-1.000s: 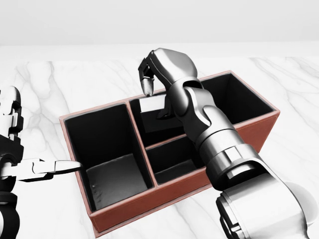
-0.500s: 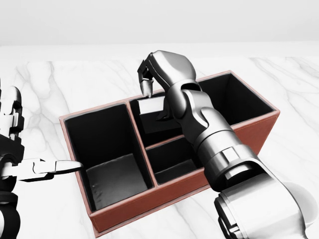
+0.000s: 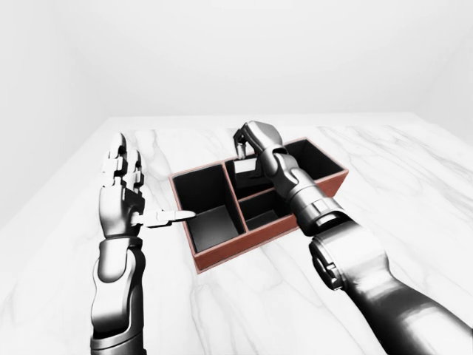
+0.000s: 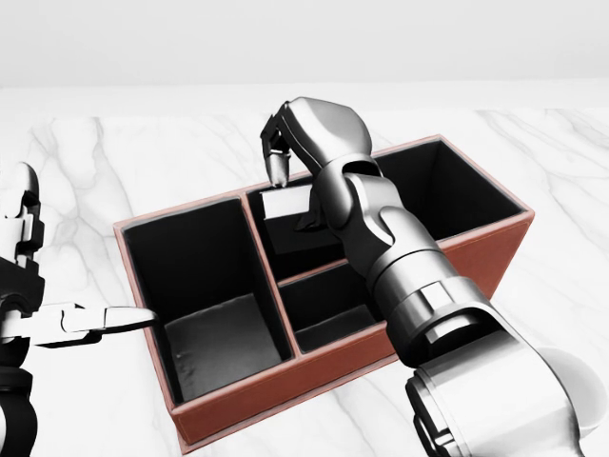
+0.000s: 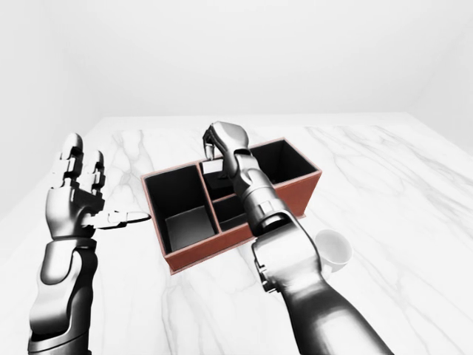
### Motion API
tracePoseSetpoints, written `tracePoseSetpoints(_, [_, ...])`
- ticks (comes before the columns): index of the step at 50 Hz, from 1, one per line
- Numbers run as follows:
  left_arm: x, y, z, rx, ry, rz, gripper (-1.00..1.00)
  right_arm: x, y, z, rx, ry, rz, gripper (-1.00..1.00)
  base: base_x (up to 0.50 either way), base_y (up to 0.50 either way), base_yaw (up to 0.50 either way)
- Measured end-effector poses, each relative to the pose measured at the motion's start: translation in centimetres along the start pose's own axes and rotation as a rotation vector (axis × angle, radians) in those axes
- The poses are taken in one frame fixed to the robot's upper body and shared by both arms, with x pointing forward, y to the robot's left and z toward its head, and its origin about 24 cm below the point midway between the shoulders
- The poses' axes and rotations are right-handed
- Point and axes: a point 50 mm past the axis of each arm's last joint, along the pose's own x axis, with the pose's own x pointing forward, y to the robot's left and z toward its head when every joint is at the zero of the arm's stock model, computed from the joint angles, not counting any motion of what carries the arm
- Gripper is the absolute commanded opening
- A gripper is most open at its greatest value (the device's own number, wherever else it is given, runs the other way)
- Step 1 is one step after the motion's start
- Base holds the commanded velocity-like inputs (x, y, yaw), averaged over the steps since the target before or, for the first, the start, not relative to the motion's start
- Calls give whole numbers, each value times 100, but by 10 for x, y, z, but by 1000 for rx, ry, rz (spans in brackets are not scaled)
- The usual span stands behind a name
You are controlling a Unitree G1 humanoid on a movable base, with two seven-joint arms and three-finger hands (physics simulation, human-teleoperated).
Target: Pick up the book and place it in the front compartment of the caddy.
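Right hand [image 4: 285,157] curled above caddy [image 4: 324,376], fingers pinching top edge of pale book [image 4: 285,203], upright in upper middle compartment. Left hand [image 3: 122,188] spread open beside caddy's left wall, thumb pointing at it, holding nothing. White cup [image 5: 330,250] on marble bench [image 5: 414,185], seen in right-eye view and partly in head view

**Where my three cameras sit**

My head view looks steeply down and sits close: the caddy [image 4: 324,305] nearly fills it, with only a strip of pale wall along the top. My two eye views stand farther off and take in much of the marble desk [image 3: 414,170], both arms and the walls behind. All three share the caddy. The right-eye view is shifted, so the caddy sits further left there, and a white cup [image 5: 332,250] shows.
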Motion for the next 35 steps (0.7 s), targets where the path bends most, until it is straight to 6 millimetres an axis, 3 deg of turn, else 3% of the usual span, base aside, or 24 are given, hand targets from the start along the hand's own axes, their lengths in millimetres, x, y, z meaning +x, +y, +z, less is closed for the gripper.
tracePoseSetpoints(35, [0, 0, 0, -2, -2, -1, 100, -3, 11, 2, -15, -2, -8, -100, 0, 0, 0])
